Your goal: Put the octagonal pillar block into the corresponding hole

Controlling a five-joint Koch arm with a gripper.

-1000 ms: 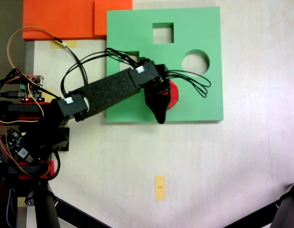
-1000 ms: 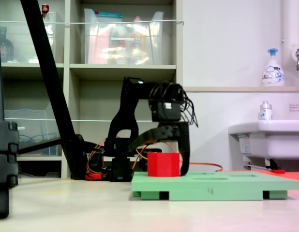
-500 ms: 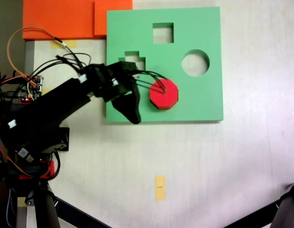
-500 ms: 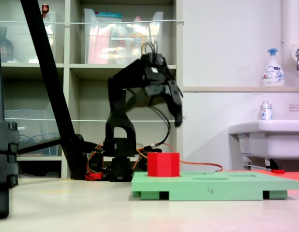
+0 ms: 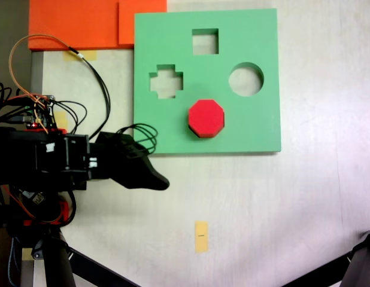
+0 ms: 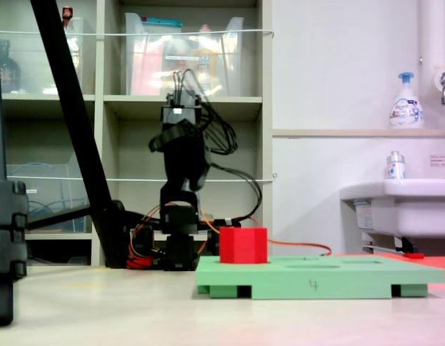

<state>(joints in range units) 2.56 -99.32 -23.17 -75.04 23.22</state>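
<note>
Pale tabletop carries our green board, and the red block stands upright in its eight-sided hole, rising above the board in both fixed views. We see the gripper off the board, well apart from the block; whether its jaws are parted we cannot tell.

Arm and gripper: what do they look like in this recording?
The arm is matte black and boxy, with small white stickers on its motor blocks. Looped black cables run along it. The gripper is black and tapers to a rounded tip. At the base sit a circuit board, red parts and orange wire.
</note>
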